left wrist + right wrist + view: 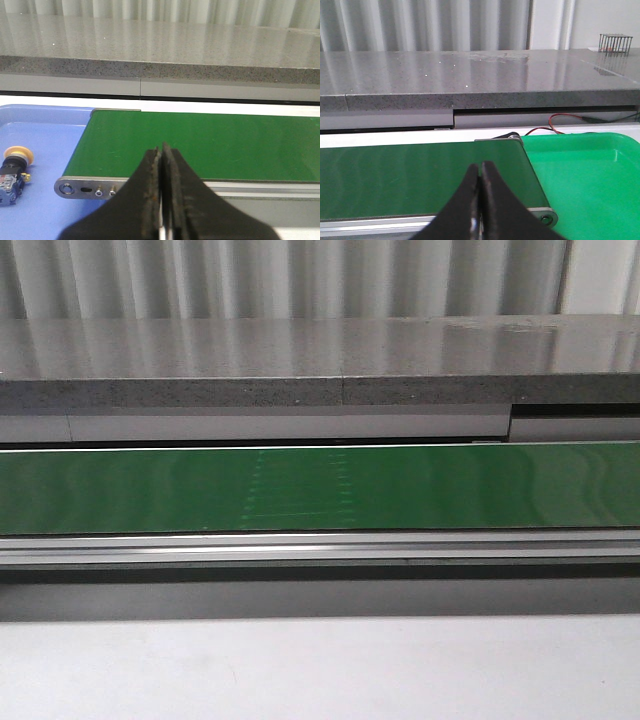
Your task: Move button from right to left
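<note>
The button (13,167), with a yellow mushroom cap, black collar and blue-grey block, lies on its side in a blue tray (45,150), seen only in the left wrist view, beside the end of the green conveyor belt (200,145). My left gripper (161,149) is shut and empty, hovering short of the belt's near edge, well apart from the button. My right gripper (480,166) is shut and empty, short of the other end of the belt (420,175). Neither gripper shows in the front view.
A green tray (585,175) sits past the belt's end by my right gripper. The belt (320,488) runs across the front view with a metal rail (320,545) in front. A grey stone ledge (320,365) stands behind. A wire cage (615,42) sits on it.
</note>
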